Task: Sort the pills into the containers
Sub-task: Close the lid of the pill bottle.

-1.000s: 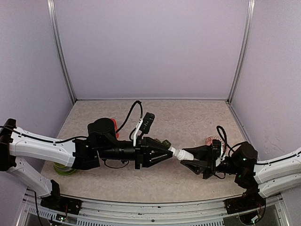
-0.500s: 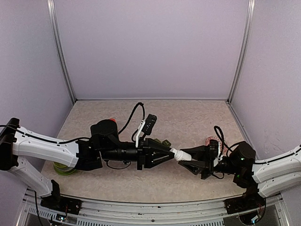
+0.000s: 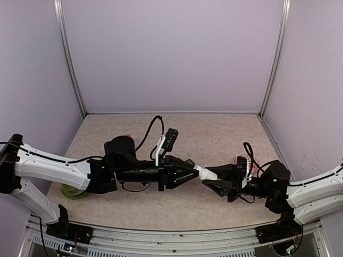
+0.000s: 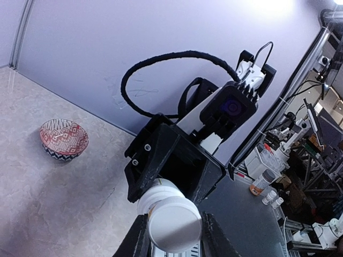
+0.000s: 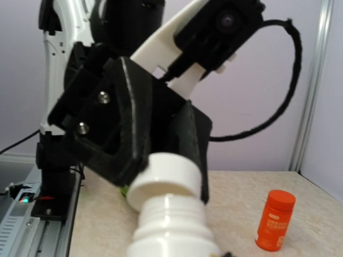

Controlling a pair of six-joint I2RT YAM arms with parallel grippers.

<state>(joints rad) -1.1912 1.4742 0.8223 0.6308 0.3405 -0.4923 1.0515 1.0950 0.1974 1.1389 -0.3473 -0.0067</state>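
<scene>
While the left gripper [image 3: 194, 172] is clamping its jaws on the cap [image 4: 174, 225] and the right gripper [image 3: 213, 179] on the bottle [image 5: 171, 230], near centre, the containers [image 3: 188, 160] are lying just beyond, partly hidden. The bottle is probably handling light, stiff and slippery, with the ribbed cap offering the best hold.

Pale lilac walls [image 3: 171, 53] box in a beige speckled tabletop [image 3: 214, 128], silver posts [image 3: 70, 59] at the corners (bright light [image 4: 278, 4] overhead, cluttered lab benches [image 4: 300, 160] beyond).

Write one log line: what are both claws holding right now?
left claw: shut on cap | right claw: shut on white bottle | bottle: held between both arms | neck threads showing below cap
</scene>
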